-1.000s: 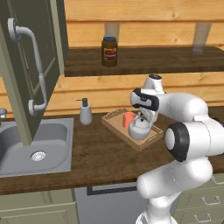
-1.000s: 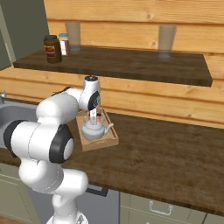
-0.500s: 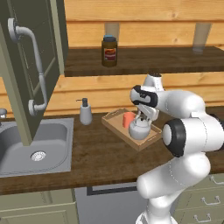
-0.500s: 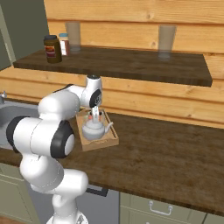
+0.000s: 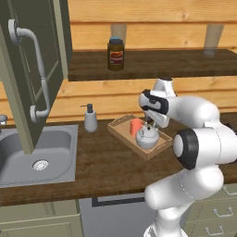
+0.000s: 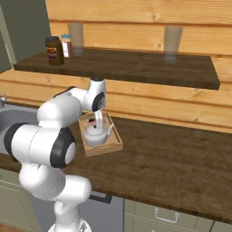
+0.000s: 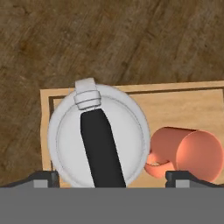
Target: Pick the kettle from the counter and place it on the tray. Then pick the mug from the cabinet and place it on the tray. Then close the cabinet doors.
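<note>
Dark finger tips of the tool [image 7: 112, 177] stand wide apart, one at each side of the silver-grey kettle [image 7: 98, 140], and they grip nothing; the tool hangs directly above the kettle's black top handle [image 7: 101, 151]. The kettle sits inside the light-wood tray [image 7: 131, 89] near one end, and the orange-red mug [image 7: 189, 153] stands just beside it in the same tray, its handle turned toward the kettle's side. Both carrying steps look done, so the step in hand is to leave the tray cleanly and turn to the cabinet doors. To do that well, the tool should rise straight up with its tips spread, since a sideways drift could catch the black handle or knock the mug. In the left base view the tray [image 5: 122, 129] rests on the dark wood desk [image 5: 106, 166] to the right of the white soap dispenser [image 5: 90, 119] and the steel sink [image 5: 62, 159], and one sage-green cabinet door [image 5: 28, 69] swings out over the sink, its curved silver bar handle [image 5: 39, 76] facing the robot. That handle, or the door's outer face, seems the next place to push.
</note>
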